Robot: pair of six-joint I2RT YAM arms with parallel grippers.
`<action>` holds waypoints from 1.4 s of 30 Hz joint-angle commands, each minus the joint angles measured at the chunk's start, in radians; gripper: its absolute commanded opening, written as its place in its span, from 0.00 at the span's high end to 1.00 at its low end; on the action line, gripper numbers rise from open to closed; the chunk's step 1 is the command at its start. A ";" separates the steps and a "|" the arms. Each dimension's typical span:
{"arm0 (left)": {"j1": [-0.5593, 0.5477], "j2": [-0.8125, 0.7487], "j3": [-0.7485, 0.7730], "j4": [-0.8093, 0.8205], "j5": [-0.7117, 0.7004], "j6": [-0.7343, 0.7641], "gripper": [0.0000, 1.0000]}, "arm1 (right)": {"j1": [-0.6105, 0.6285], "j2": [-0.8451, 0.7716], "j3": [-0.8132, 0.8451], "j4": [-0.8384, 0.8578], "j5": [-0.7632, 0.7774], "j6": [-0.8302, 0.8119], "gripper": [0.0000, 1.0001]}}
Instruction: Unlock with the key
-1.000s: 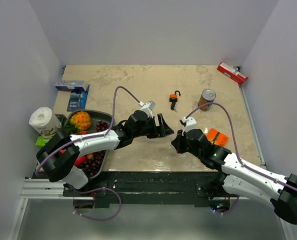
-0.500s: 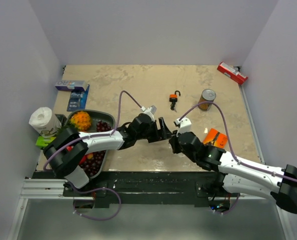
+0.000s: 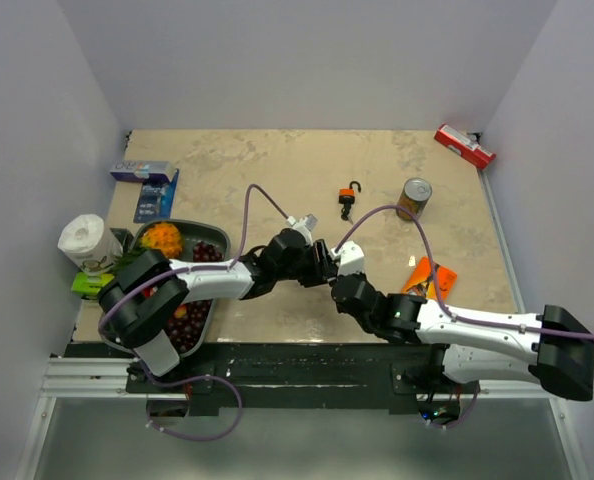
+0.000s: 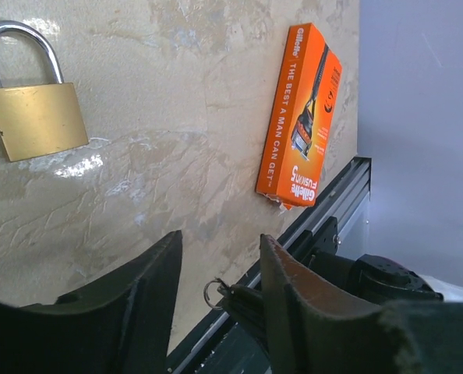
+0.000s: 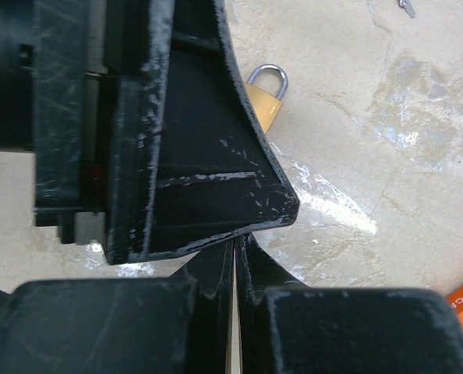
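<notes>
In the left wrist view a brass padlock (image 4: 35,121) with a silver shackle lies flat on the table. My left gripper (image 4: 220,243) is open above the table near it. Between its fingers (image 4: 294,288) pokes the tip of my right gripper (image 4: 243,305), shut on the key, whose small metal ring (image 4: 211,294) sticks out. From above, the two grippers meet at the table's near middle, left gripper (image 3: 322,262) against right gripper (image 3: 337,272). The right wrist view shows its shut fingertips (image 5: 235,243) under the left finger (image 5: 192,156), with the brass padlock (image 5: 264,100) behind.
An orange padlock with a black shackle (image 3: 348,203) and a can (image 3: 413,198) stand beyond the grippers. An orange razor box (image 3: 432,275) lies to the right, a red box (image 3: 464,146) at the back right. A fruit tray (image 3: 182,228), paper roll (image 3: 82,240) and blue box (image 3: 147,180) sit left.
My right gripper has turned, and its shut tips sit between the left fingers. The left jaws have narrowed around them.
</notes>
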 commanded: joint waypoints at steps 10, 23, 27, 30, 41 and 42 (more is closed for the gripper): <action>-0.025 0.029 0.006 0.069 0.078 -0.020 0.80 | 0.039 0.060 0.068 0.033 0.176 0.021 1.00; -0.033 0.048 0.011 0.086 0.087 -0.017 1.00 | 0.048 0.113 0.085 0.013 0.219 0.073 1.00; -0.030 0.040 0.006 0.088 0.069 0.000 1.00 | 0.048 0.116 0.086 0.024 0.149 0.079 1.00; -0.018 0.040 0.003 0.106 0.082 0.029 1.00 | 0.048 0.112 0.085 0.038 0.107 0.079 0.88; 0.082 -0.050 -0.046 0.095 0.056 0.130 1.00 | 0.021 -0.048 -0.012 0.110 -0.047 0.058 0.54; 0.087 -0.060 -0.063 0.098 0.059 0.138 1.00 | -0.014 -0.078 -0.024 0.122 -0.077 0.050 0.51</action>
